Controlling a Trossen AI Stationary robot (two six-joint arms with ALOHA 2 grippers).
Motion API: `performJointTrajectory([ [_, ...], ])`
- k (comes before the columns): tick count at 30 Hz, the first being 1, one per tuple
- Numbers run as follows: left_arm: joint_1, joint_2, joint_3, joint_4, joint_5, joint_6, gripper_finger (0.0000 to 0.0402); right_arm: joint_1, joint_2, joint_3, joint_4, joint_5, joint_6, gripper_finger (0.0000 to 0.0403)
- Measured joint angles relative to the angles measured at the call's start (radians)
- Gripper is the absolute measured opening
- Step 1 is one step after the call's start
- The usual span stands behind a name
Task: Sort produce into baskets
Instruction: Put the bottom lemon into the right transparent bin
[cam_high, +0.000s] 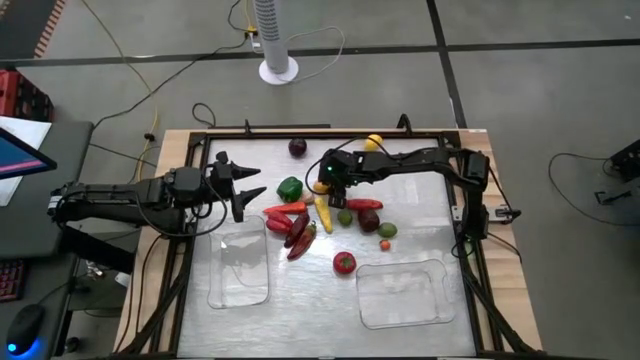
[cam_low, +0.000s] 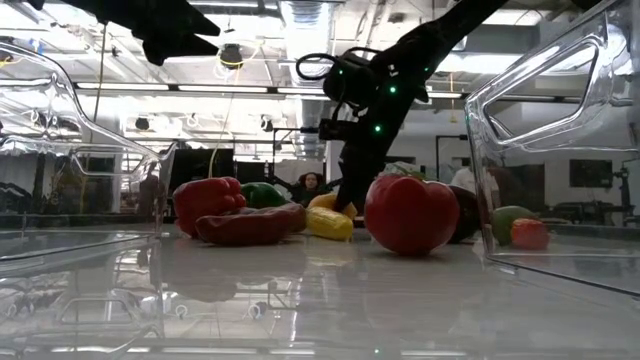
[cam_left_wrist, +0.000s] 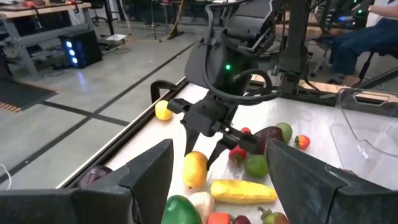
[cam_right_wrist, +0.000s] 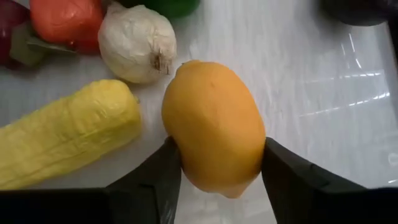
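Yellow lemon (cam_right_wrist: 214, 127) clamped in right gripper (cam_right_wrist: 214, 180) jaws, left gripper (cam_high: 243, 187) jaws apart, empty, no legible writing.

No text, label or number is legible anywhere.

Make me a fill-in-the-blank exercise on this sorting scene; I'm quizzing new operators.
1. The right gripper has its fingers closed on a yellow ____.
2. Beside that fruit on the table lies a yellow ear of ____.
3. Both clear baskets hold ____ produce so far.
4. The left gripper hovers with its fingers ____, holding nothing.

Missing words: lemon; corn; no; open
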Motion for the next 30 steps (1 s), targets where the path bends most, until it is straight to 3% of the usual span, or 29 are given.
performJointTrajectory([
  [9,0.0,0.0,0.0,-0.001,-0.005,0.013,0.024,0.08,-0.038,0.059,-0.085,0.075,0.028,0.0226],
  [16,0.0,0.0,0.0,-0.015,-0.021,0.019,0.024,0.281,-0.143,0.176,-0.392,0.225,0.075,0.0226],
  [20,0.0,0.0,0.0,-0.031,-0.029,0.007,0.024,0.407,-0.235,0.233,-0.611,0.211,0.24,0.0228],
  [24,0.0,0.0,0.0,-0.028,-0.031,-0.025,0.024,0.508,-0.32,0.233,-0.749,0.131,0.456,0.0229],
  [30,0.0,0.001,0.0,-0.027,-0.028,-0.079,0.024,0.664,-0.39,0.161,-0.811,0.002,0.746,0.0229],
])
